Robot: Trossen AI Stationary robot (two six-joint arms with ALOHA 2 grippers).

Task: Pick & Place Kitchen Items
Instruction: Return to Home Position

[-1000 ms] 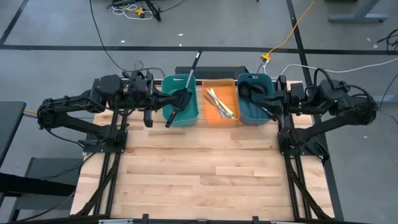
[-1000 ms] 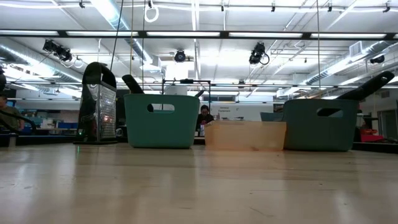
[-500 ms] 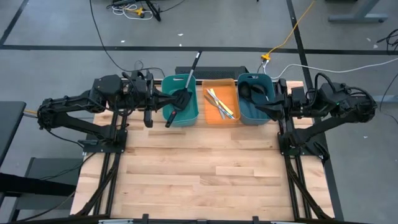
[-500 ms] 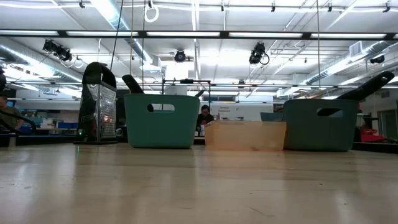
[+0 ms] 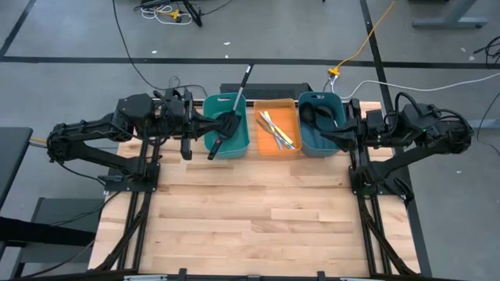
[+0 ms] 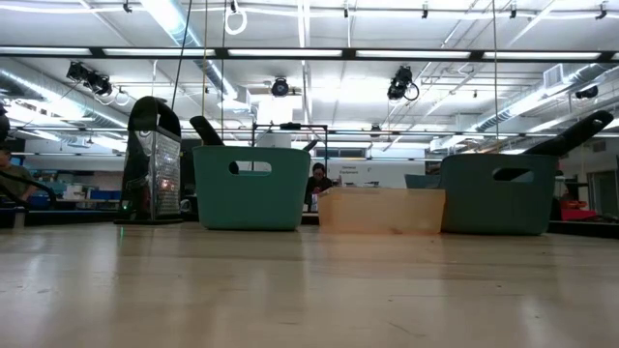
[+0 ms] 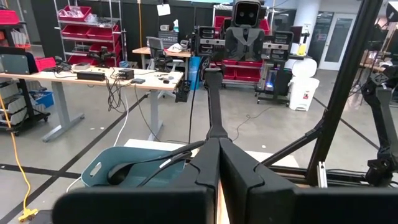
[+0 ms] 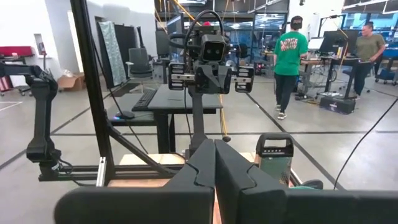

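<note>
**Sorting complete, arms parking.** You had the left end effector over the green bin at the far edge of the desk, its fingers pressed together and holding nothing. The right end effector was in the same state, fingers together and empty, over the blue bin. The spatulas stood in the green bin and the ladle lay in the blue bin. The cutlery lay in the orange bin between them. Every item in view but the grater was binned, so the step in hand was probably the return to rest. Your next move likely called for drawing each arm back off its bin without brushing the protruding handles.
</note>
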